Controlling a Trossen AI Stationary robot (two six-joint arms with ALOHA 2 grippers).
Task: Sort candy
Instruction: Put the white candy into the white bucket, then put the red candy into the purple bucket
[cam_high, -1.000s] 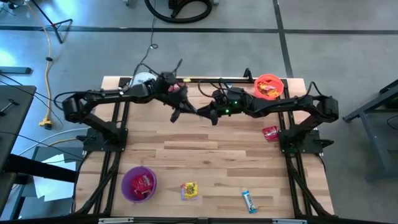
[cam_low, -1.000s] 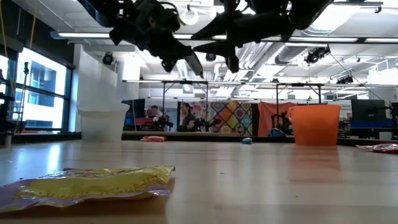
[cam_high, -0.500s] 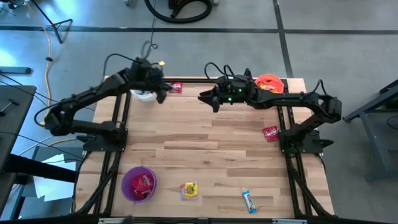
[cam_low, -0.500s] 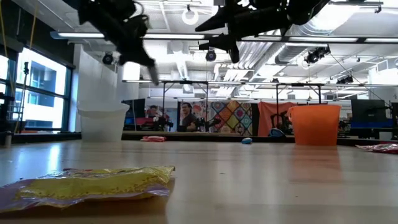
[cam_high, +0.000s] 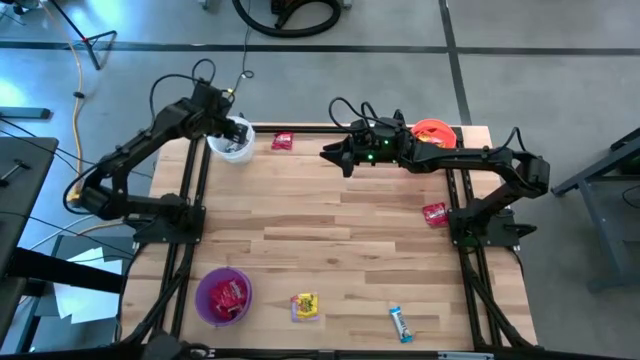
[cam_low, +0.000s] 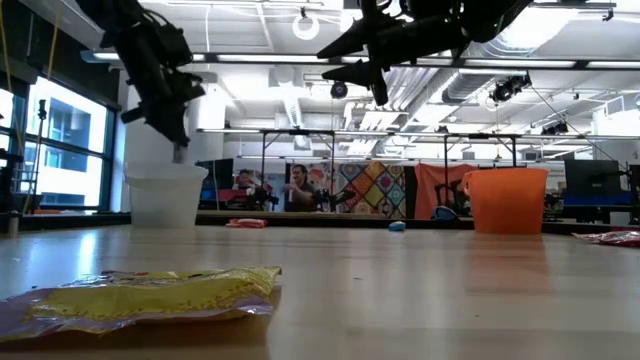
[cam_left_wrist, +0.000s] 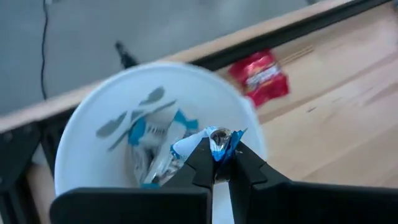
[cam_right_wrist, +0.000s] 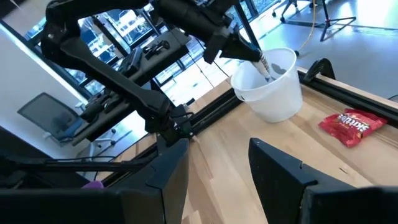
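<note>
The left gripper (cam_left_wrist: 214, 167) hangs over the mouth of the white bucket (cam_high: 232, 142), which stands at the far left corner of the tabletop (cam_high: 330, 250); its fingers (cam_left_wrist: 249, 174) are pressed together on a light-blue wrapped candy (cam_left_wrist: 214, 140), held just above more light-blue candy (cam_left_wrist: 149, 134) lying inside that bucket. Just beside the white bucket, along the far edge, lies a red candy bag (cam_high: 283, 141). The right gripper (cam_high: 326, 155) hovers in the air farther along that edge from the white bucket, past the red bag, with its fingers (cam_right_wrist: 283, 168) apart and nothing between them. Behind the right arm, at the corner opposite the white bucket, stands the orange bucket (cam_high: 432, 138) with yellow candy in it, and a second red bag (cam_high: 435, 213) lies nearer to the front below it. Across the tabletop from the white bucket, along the near edge, stands the purple bucket (cam_high: 223, 296) holding red candy, then a yellow candy (cam_high: 304, 306), then a light-blue candy bar (cam_high: 401, 323).
</note>
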